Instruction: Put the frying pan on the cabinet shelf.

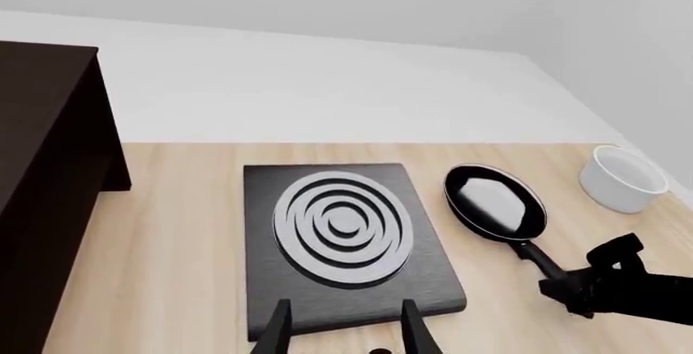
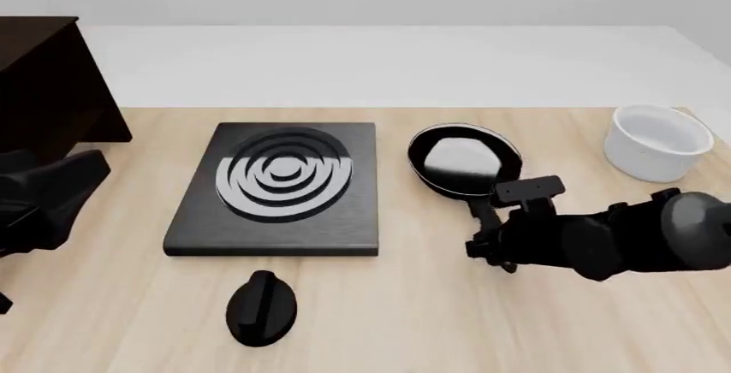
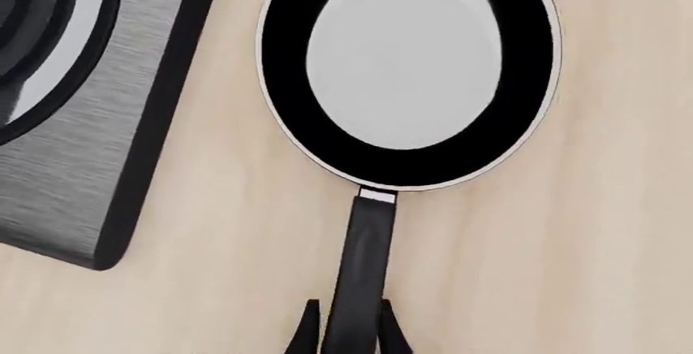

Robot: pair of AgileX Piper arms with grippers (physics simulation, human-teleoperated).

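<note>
**Reaching for the pan handle, cabinet well off at nine o'clock**

Closing in on the frying pan (image 2: 464, 160), your right gripper (image 3: 349, 328) has its fingers narrowly parted on either side of the outer end of the long black handle (image 3: 364, 248); whether they are actually pressing on it yet cannot be told.

The pan rests flat on the wooden surface (image 2: 480, 322), just beside the three o'clock edge of the square stove plate (image 2: 280, 186), its handle pointing toward six o'clock. It looks rigid and light, but gripped that far out the bowl will likely droop or twist, so a hold nearer the rim joint would probably be steadier. The glossy inside is empty.

A white bowl (image 2: 658, 141) stands at three o'clock of the pan, apart from it; nothing shows inside. A black knob (image 2: 262, 305) lies at six o'clock of the stove plate.

Your left gripper (image 1: 344, 334) hovers with fingers spread wide, holding nothing. The dark cabinet (image 2: 46, 82) stands at far nine o'clock.
</note>
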